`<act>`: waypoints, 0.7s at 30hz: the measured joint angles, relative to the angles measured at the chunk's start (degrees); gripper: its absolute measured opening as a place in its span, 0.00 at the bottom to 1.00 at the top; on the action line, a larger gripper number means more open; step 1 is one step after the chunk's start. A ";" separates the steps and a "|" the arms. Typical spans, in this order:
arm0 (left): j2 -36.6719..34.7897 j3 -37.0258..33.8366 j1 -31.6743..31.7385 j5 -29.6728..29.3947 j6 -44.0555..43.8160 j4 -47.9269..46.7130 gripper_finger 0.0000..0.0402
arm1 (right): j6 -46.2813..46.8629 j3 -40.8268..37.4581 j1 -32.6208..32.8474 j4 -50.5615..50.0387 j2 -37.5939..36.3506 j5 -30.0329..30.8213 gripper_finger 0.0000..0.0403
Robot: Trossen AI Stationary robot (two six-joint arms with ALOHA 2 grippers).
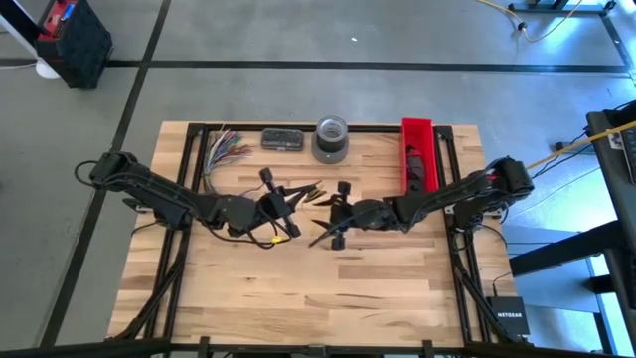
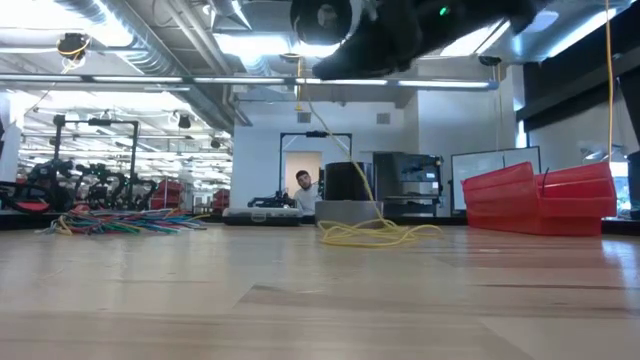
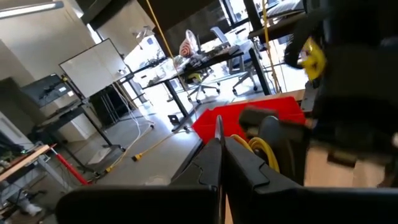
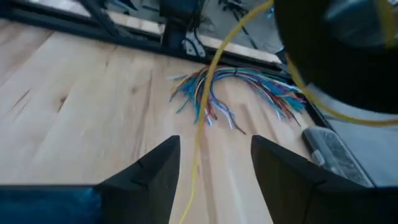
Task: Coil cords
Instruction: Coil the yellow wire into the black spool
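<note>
Both grippers are raised mid-table. The left gripper (image 1: 281,212) is clenched on the cord (image 2: 375,232), a yellow strand heaped on the table. The right gripper (image 4: 214,163) is released, with that strand hanging between its fingers.

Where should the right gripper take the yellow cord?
On the straight hanging run of the cord, not its loose pile on the table. That run passes between the open fingers of the right gripper, so close on it side-on there; the pile is tangled flat loops.
</note>
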 joint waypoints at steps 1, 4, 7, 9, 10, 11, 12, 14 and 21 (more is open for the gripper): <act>0.00 0.00 0.02 0.00 0.00 -0.09 0.00 | -0.01 0.00 -0.18 1.06 1.10 -0.83 0.50; 0.00 0.00 0.04 0.04 0.00 -0.49 0.00 | -0.17 -0.07 -0.36 5.58 4.03 -3.68 0.50; 0.00 0.00 0.04 0.03 -0.07 -0.63 0.00 | -1.99 -0.04 -0.21 9.32 5.73 -3.04 0.49; 0.00 0.00 0.04 0.04 -0.09 -0.61 0.00 | -3.06 -0.04 -0.20 9.74 6.47 -1.58 0.45; 0.00 0.00 0.01 0.04 -0.09 -0.59 0.00 | -3.38 -0.04 -0.26 9.66 6.65 -1.42 0.41; 0.00 0.00 -0.03 0.04 -0.09 -0.57 0.00 | -4.28 -0.04 -0.26 9.09 6.65 -1.36 0.38; 0.00 0.00 -0.04 0.04 -0.09 -0.59 0.00 | -5.33 -0.04 -0.29 8.55 6.63 -1.09 0.33; 0.00 0.00 -0.04 0.04 -0.03 -0.57 0.00 | -7.54 -0.04 -0.26 7.08 6.63 -0.51 0.23; -0.40 -0.02 -0.44 0.05 0.16 0.07 0.00 | -12.21 -0.04 -0.52 2.53 6.63 2.96 0.05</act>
